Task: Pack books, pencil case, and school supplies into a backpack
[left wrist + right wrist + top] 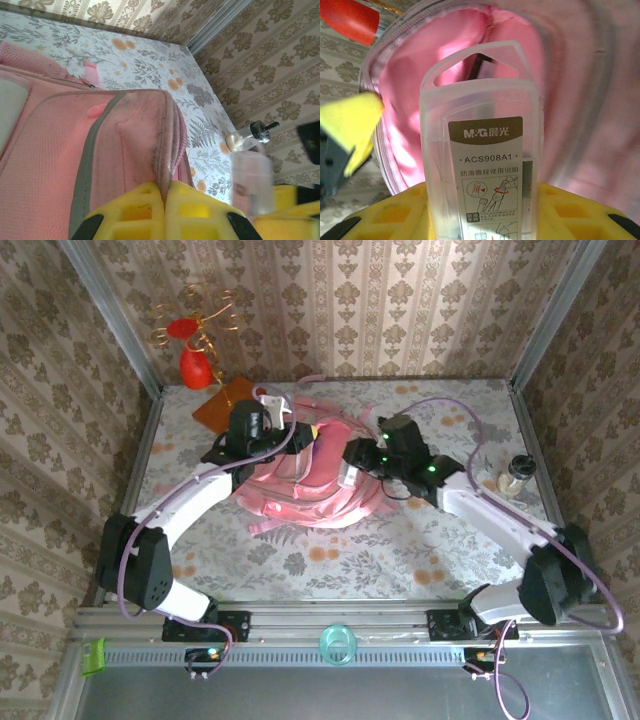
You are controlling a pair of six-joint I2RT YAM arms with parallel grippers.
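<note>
The pink backpack (310, 495) lies mid-table with its mouth toward the back. My left gripper (290, 435) is shut on a fold of its pink rim fabric (167, 150), pinched between the yellow fingers (145, 210) of that gripper (165, 192). My right gripper (482, 197) is shut on a clear plastic box (480, 145) with a brown M&G label, one of the school supplies. The box points into the open pink interior (420, 90). It also appears blurred in the left wrist view (251, 182). The books and pencil case are hidden.
An orange-brown board (222, 403) with a gold wire stand (195, 330) and red ornament (195, 365) sits at the back left. A small dark-capped bottle (515, 475) stands at the right edge. A teal ring (338, 643) rests on the front rail.
</note>
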